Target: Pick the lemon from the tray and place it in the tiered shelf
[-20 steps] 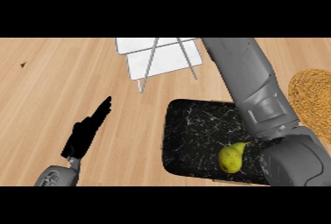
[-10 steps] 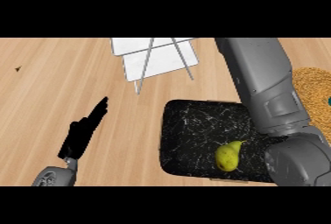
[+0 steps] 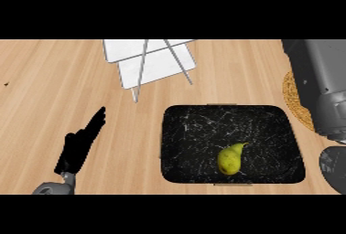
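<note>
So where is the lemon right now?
In the head view, the lemon lies in the black tray, about midway across and close to its lower edge, below and right of the white shelf.

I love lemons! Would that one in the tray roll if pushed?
Probably it would wobble, not roll straight: the lemon is rounded with one pointed tip. It looks smooth, so maybe slippery. The tray rim would likely stop it.

Kitchen setting: pale wooden counter (image 3: 61, 91) with a white tiered shelf (image 3: 152, 61), a black marbled tray (image 3: 202, 123), a woven mat (image 3: 297, 109).
</note>
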